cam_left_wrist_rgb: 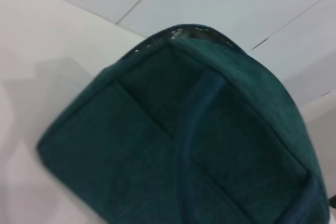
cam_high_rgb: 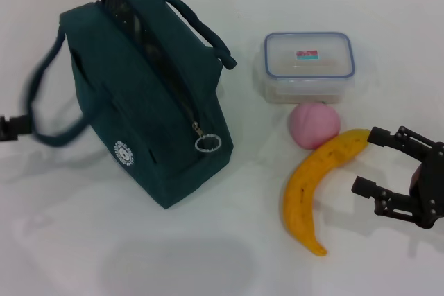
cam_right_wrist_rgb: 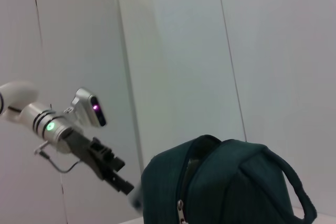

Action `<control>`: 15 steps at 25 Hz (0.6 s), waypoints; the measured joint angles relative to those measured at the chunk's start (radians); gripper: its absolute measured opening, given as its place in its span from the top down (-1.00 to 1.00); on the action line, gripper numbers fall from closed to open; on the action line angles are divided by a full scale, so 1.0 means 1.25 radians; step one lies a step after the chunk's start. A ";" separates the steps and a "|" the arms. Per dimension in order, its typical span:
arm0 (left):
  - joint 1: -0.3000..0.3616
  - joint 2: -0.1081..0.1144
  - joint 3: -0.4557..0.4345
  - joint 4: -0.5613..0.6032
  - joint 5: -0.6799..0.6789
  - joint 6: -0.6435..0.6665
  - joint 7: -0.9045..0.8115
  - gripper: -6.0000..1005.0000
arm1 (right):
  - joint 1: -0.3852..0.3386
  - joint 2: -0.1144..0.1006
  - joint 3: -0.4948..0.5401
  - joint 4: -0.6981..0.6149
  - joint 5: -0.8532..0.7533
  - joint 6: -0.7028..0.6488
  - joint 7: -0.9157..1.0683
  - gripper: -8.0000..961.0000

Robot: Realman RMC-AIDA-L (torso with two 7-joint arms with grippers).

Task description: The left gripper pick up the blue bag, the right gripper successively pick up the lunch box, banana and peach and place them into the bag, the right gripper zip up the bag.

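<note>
The right claw [cam_high_rgb: 364, 161] is held spread and unladen just beside the banana [cam_high_rgb: 316, 188] on the bench [cam_high_rgb: 83, 240]. Beyond the banana, the peach [cam_high_rgb: 314, 125] is seen touching it, then the lunch box [cam_high_rgb: 308, 66]. The bag [cam_high_rgb: 149, 95] is tilted, 1 handle [cam_high_rgb: 48, 112] close to the open left claw [cam_right_wrist_rgb: 113, 174].

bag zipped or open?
Open: the bag shows a dark gap along its top, and the zipper pull sits at the near end.
</note>
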 joint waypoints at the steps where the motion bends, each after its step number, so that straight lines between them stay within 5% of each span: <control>1: -0.012 0.005 -0.001 0.016 0.005 0.008 -0.032 -0.63 | 0.000 0.000 0.000 0.000 0.000 0.000 0.000 -0.75; 9: -0.103 0.003 0.002 0.075 0.022 0.062 -0.177 -0.62 | 0.001 0.000 0.000 0.000 0.000 0.000 -0.002 -0.75; 15: -0.174 -0.026 -0.002 0.090 0.131 0.024 -0.227 -0.59 | 0.003 0.000 0.000 0.000 0.000 0.002 -0.004 -0.75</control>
